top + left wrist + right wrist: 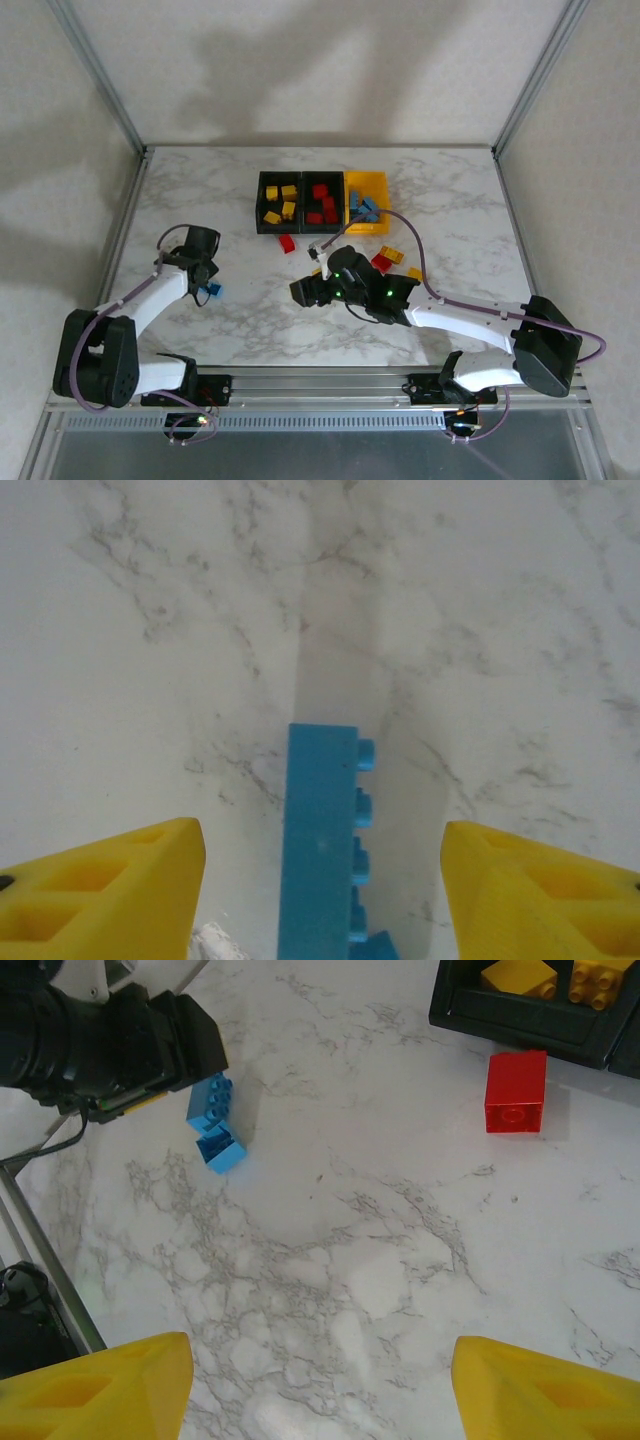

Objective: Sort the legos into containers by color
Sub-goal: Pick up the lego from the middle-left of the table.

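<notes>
Jaws of the left gripper [322, 830] stand released in its wrist view, straddling a blue studded plastic brick [320, 850] without touching it. Through the right wrist camera, the right gripper [320, 1345] gapes empty above the marble table [350, 1260], with a loose red brick [516, 1092] ahead. Overhead adds the tally: the three joined plastic bins [301, 200] hold sorted colours, and a handful of bricks remain outside.

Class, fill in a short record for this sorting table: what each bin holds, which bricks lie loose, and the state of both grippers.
left black bin: yellow bricks
middle black bin: red bricks
yellow bin: blue bricks
some loose pieces on table: red brick, yellow brick, blue brick
left gripper: open, astride the blue brick, not touching
right gripper: open, empty
</notes>
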Controlling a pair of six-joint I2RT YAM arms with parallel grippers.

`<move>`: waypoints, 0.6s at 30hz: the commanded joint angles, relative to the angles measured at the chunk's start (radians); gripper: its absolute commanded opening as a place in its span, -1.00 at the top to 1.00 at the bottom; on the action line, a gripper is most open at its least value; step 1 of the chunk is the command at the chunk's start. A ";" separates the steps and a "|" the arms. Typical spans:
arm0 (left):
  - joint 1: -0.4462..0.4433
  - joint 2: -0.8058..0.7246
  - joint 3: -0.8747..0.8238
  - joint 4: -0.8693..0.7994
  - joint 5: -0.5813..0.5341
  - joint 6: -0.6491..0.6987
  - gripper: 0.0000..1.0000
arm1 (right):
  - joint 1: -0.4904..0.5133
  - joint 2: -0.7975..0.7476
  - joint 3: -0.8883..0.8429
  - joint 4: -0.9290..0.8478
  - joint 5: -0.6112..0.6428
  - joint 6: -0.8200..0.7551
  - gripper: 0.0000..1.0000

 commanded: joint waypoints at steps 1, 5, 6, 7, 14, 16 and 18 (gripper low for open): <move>0.011 0.021 -0.034 0.045 -0.005 -0.015 -0.16 | 0.010 -0.006 0.010 0.010 0.010 -0.006 -0.38; 0.013 0.051 -0.049 0.079 -0.002 -0.010 -0.01 | 0.010 -0.012 0.010 0.001 0.015 -0.008 -0.38; 0.014 0.057 -0.048 0.081 -0.001 -0.009 0.05 | 0.010 -0.015 0.008 -0.001 0.017 -0.005 -0.38; 0.014 0.062 -0.046 0.086 0.001 -0.003 0.11 | 0.009 -0.018 0.005 -0.001 0.019 -0.005 -0.38; 0.014 0.065 -0.023 0.077 -0.004 0.021 0.49 | 0.009 -0.044 -0.024 -0.005 0.039 0.010 -0.38; 0.014 0.043 -0.014 0.075 0.014 0.029 0.55 | 0.010 -0.062 -0.031 -0.007 0.043 0.013 -0.38; 0.012 0.024 0.005 0.068 0.037 0.037 0.59 | 0.009 -0.082 -0.037 -0.012 0.047 0.014 -0.38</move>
